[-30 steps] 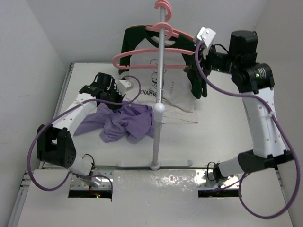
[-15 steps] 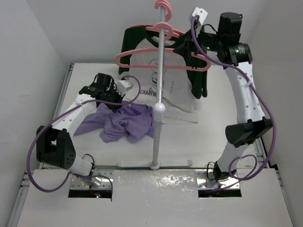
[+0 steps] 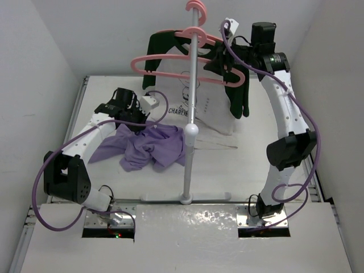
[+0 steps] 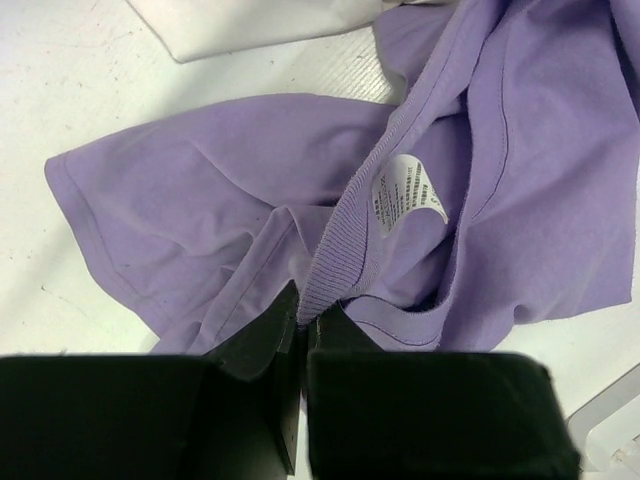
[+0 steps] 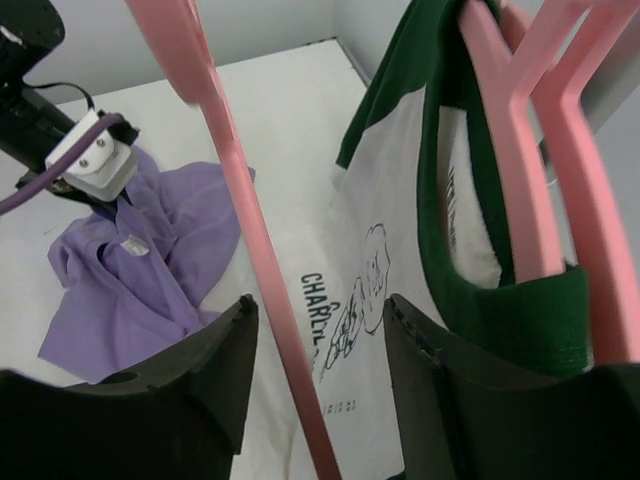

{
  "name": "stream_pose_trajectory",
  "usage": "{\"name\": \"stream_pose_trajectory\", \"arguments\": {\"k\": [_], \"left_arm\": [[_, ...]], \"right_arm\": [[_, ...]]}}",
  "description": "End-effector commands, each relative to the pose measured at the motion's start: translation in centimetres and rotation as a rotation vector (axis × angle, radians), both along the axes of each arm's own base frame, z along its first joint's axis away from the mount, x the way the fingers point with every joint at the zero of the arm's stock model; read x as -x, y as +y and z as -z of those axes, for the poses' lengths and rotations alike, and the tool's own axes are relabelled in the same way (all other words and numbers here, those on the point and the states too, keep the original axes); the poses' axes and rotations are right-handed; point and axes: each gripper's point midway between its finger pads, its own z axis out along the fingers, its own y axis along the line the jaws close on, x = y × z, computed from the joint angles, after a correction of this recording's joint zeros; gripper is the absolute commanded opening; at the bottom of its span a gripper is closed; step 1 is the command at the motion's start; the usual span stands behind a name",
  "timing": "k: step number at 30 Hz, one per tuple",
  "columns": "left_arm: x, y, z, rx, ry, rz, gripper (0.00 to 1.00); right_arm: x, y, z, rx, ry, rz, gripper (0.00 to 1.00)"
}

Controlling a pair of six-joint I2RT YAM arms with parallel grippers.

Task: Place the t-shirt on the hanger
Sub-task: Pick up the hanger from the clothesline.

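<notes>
I am pinching the plain lavender-purple fabric t-shirt by its collar, left gripper squeezed tight | far right, right gripper is sitting loose around the slim pink plastic hanger | I think this t-shirt isn't hanging yet

Lavender t-shirt lies crumpled on the white table. The left gripper has its black jaws pressed together, pinching the ribbed collar. A printed white label shows inside the neck. White fabric lies at the upper edge.
</notes>
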Motion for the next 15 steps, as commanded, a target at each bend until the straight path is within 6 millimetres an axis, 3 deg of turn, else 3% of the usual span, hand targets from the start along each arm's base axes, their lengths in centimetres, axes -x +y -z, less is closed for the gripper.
{"name": "stream_pose_trajectory", "arguments": {"k": [1, 6, 7, 8, 13, 15], "left_arm": [[-0.8, 0.1, -1.5, 0.026, -0.058, -0.021, 0.0], [-0.8, 0.0, -1.6, 0.031, -0.058, -0.02, 0.0], [-0.7, 0.0, -1.4, 0.029, -0.054, -0.019, 0.0], [-0.7, 0.1, -1.5, 0.028, -0.056, -0.02, 0.0], [-0.6, 0.1, -1.4, 0.027, -0.056, -0.015, 0.0], [-0.6, 0.2, -1.2, 0.022, -0.056, -0.017, 0.0]], "right_arm": [[0.8, 0.4, 0.5, -0.002, 0.006, -0.046, 0.49], [0.6, 0.6, 0.3, -0.019, 0.006, -0.042, 0.35], [0.6, 0.6, -0.3, -0.032, -0.005, -0.039, 0.21], [0.7, 0.7, -0.1, -0.038, 0.003, -0.04, 0.16], [1.1, 0.9, -0.6, -0.07, -0.014, -0.039, 0.02], [1.4, 0.9, -1.0, -0.082, -0.03, -0.043, 0.0]]}}
